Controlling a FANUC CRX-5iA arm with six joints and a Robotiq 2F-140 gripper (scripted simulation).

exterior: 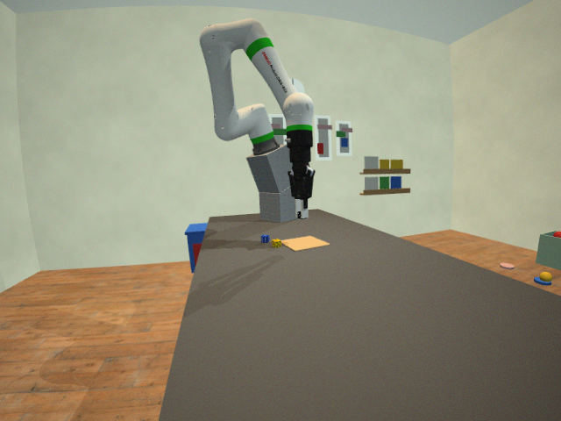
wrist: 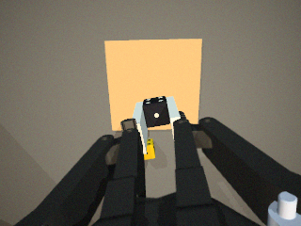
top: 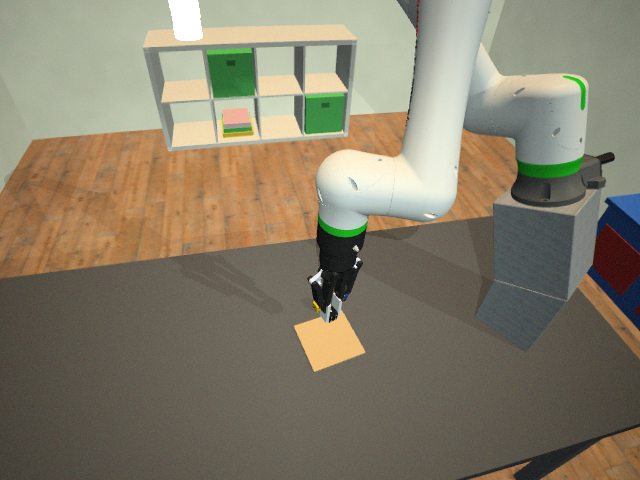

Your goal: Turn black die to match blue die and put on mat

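My gripper (wrist: pixel 156 110) (top: pixel 330 314) (exterior: pixel 301 213) is shut on the black die (wrist: pixel 156 113) and holds it in the air over the middle of the orange mat (wrist: pixel 155 66) (top: pixel 330 347) (exterior: pixel 308 243). In the wrist view the die's face towards the camera shows one pip. The blue die (exterior: pixel 265 238) sits flat on the table to the left of the mat. The yellow die (exterior: pixel 276 243) (wrist: pixel 150 151) (top: pixel 314 307) sits flat just off the mat's edge, between the blue die and the mat. The blue die's top number is too small to read.
The dark table (top: pixel 155 361) (exterior: pixel 339 339) carries the mat and the dice. The robot's grey pedestal (top: pixel 537 258) (exterior: pixel 273 190) stands at the table's far end. A shelf unit (top: pixel 248 87) stands on the floor beyond the table.
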